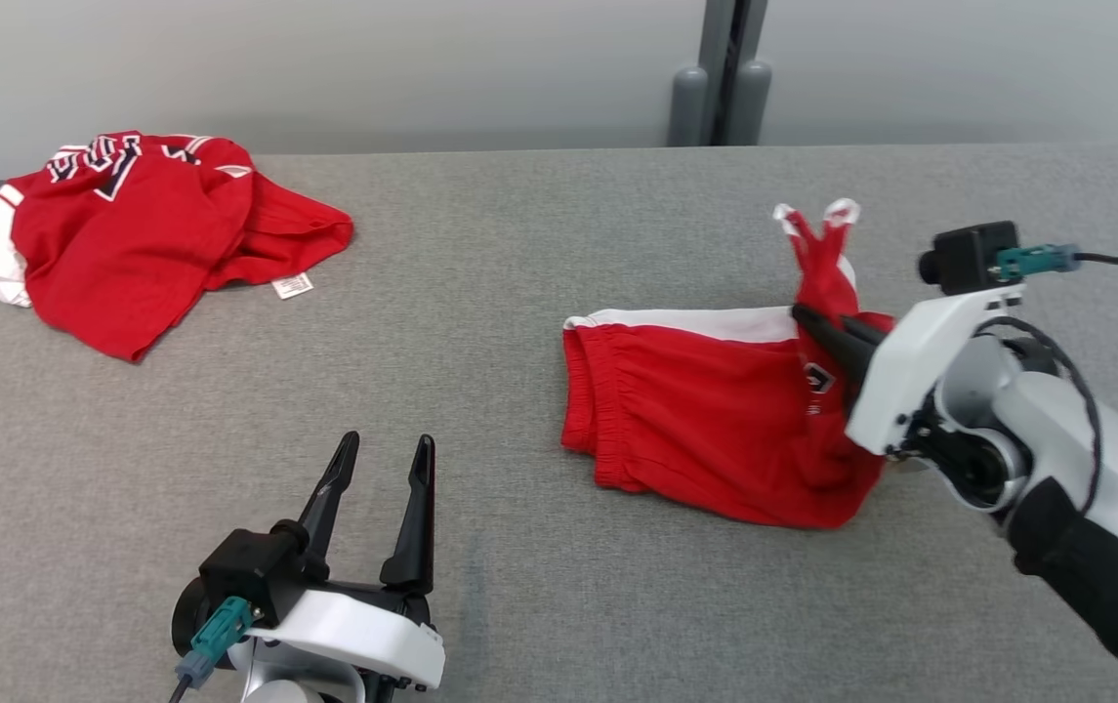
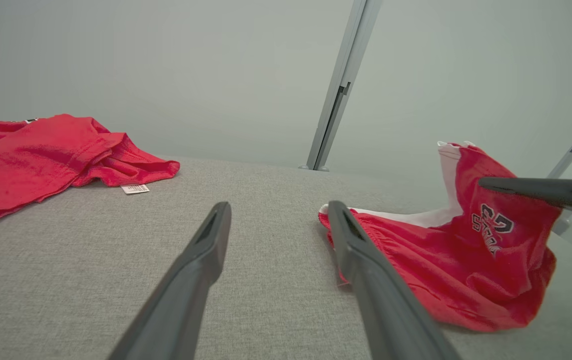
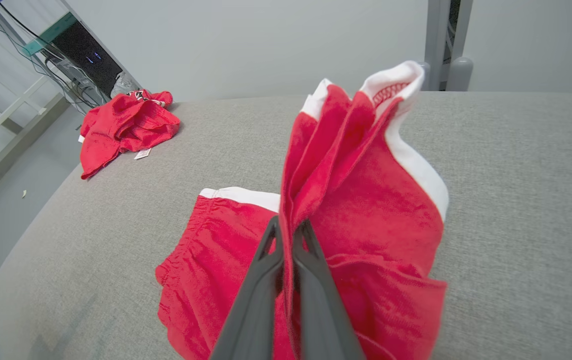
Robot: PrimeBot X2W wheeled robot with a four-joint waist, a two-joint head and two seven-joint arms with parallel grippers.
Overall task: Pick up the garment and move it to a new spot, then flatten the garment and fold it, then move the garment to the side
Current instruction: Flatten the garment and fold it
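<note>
Two red garments lie on the tabletop (image 1: 519, 244): a jersey (image 1: 129, 234) at the far left corner, the shorts (image 1: 695, 410) toward the right edge. The right pincer (image 1: 798, 312) pinches their lifted leg, likely to fold them over; the left pincer (image 1: 388, 444) hovers agape near the front edge.

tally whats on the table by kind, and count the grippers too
red shorts: 1
red jersey: 1
grippers: 2 (left gripper open, right gripper shut on the red shorts)
total: 4
</note>
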